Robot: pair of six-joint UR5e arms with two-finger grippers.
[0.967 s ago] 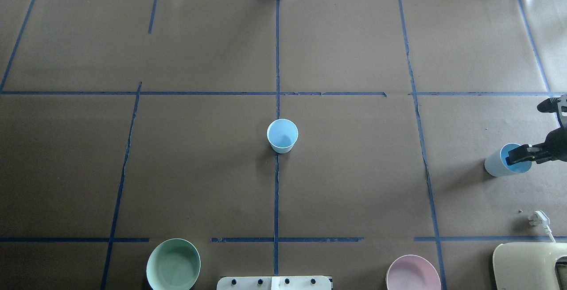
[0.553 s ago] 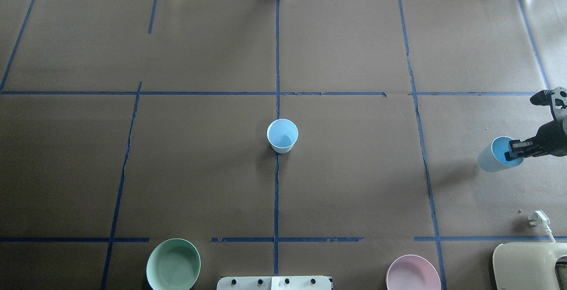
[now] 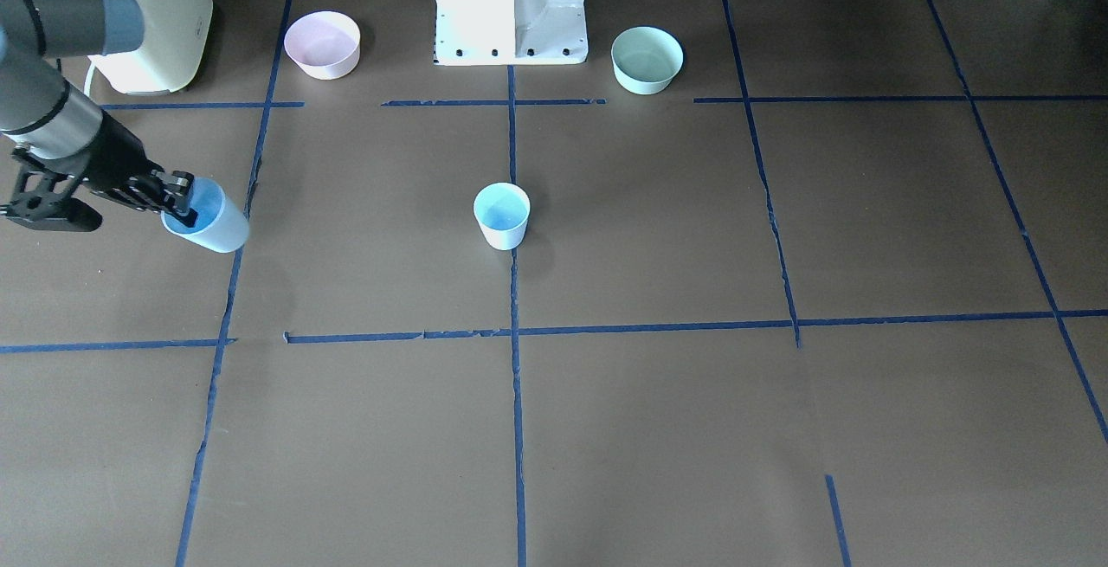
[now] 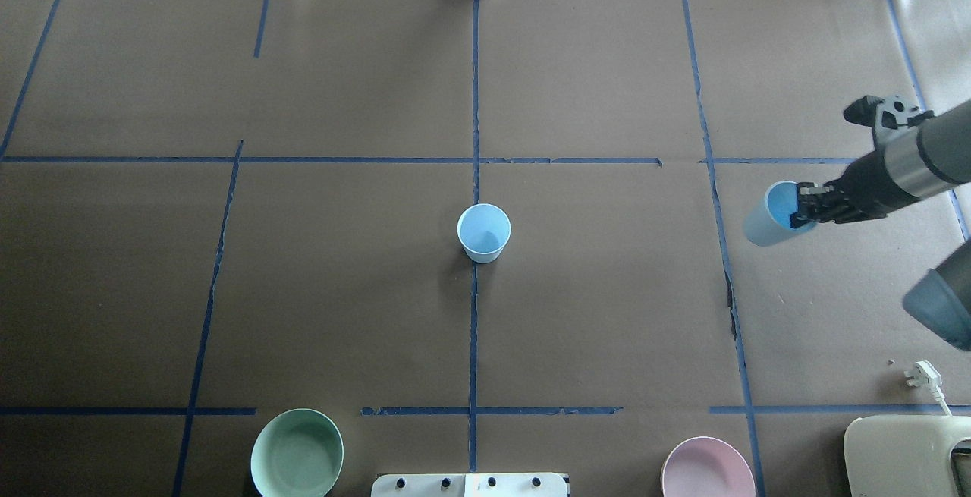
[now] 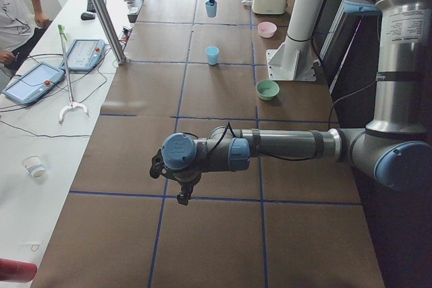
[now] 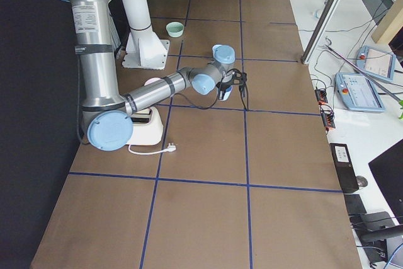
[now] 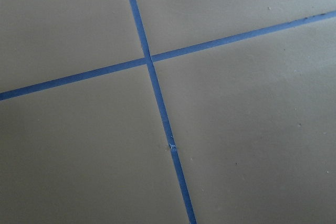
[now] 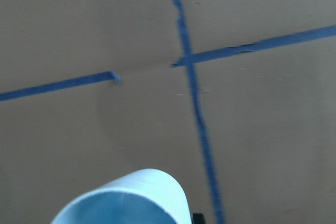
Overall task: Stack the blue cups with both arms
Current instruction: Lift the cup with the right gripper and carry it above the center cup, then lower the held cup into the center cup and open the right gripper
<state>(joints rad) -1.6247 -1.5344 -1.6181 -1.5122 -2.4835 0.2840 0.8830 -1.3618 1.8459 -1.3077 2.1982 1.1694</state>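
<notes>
One blue cup (image 4: 483, 232) stands upright at the table's middle, also in the front view (image 3: 501, 215) and the left view (image 5: 212, 54). My right gripper (image 4: 798, 212) is shut on the rim of the second blue cup (image 4: 762, 220) and holds it tilted above the table at the right; the front view shows the gripper (image 3: 179, 196) and the cup (image 3: 215, 222). The cup's rim (image 8: 126, 200) fills the bottom of the right wrist view. My left gripper (image 5: 182, 197) shows only in the left view, high over the table far from both cups; I cannot tell if it is open.
A mint-green bowl (image 4: 296, 453) and a pink bowl (image 4: 707, 468) sit near the robot's white base (image 3: 511, 4). A cream toaster (image 4: 906, 455) and its white plug (image 4: 924, 375) are at the near right corner. Blue tape lines cross the brown table.
My right gripper has lifted the blue cup off the table and carried it left and farther from the robot. The centre cup has not moved.
</notes>
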